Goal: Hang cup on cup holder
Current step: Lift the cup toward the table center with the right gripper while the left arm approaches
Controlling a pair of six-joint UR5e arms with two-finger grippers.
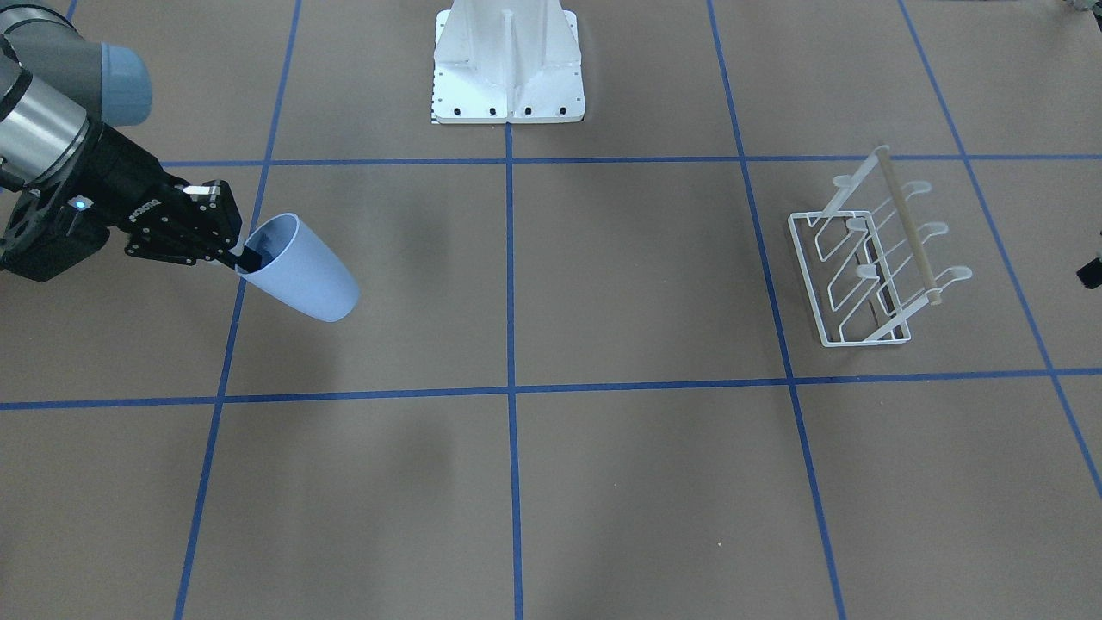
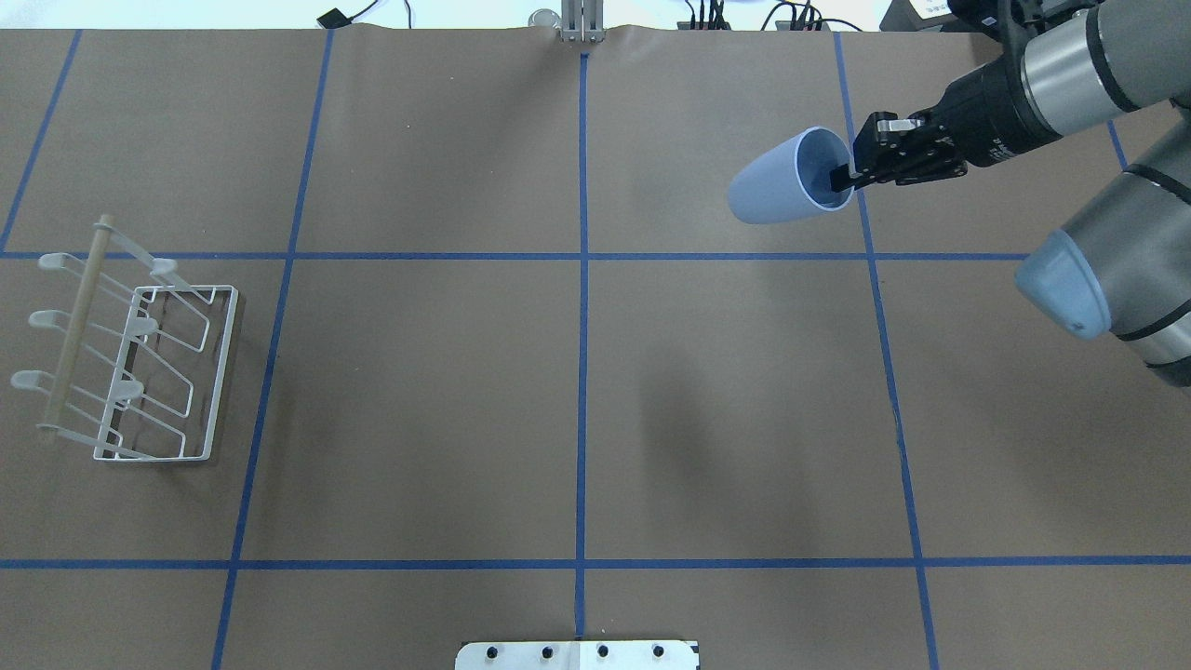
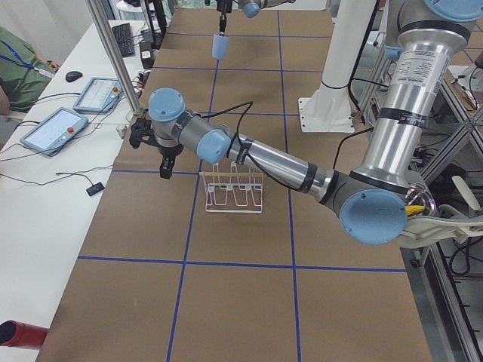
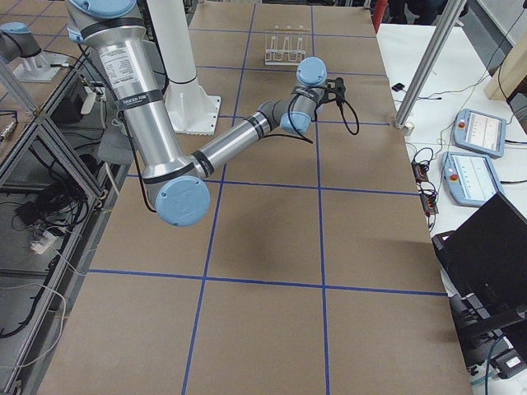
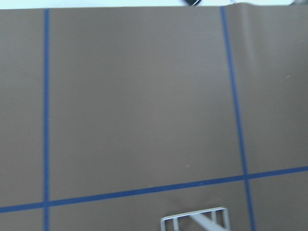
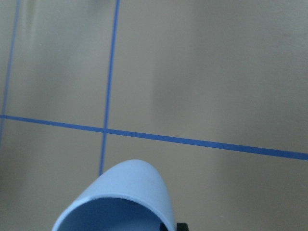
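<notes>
The light blue cup [image 2: 782, 181] is off the table, tilted almost level, its base toward the table's middle. My right gripper [image 2: 842, 177] is shut on the cup's rim, one finger inside and one outside. Both also show in the front view, the cup [image 1: 301, 271] and the gripper [image 1: 248, 257]. The right wrist view shows the cup's rim [image 6: 125, 192]. The white wire cup holder [image 2: 140, 372] stands empty at the table's far left end, and shows in the front view [image 1: 865, 267]. My left gripper [image 3: 164, 162] hangs above the table beside the holder [image 3: 234, 192]; it is open.
The large white pedestal [image 1: 508, 69] stands at the robot's edge of the table. Blue tape lines grid the brown table [image 2: 577, 372]. Tablets [image 3: 56, 128] and a person [image 3: 19, 64] are at the side table beyond the far edge.
</notes>
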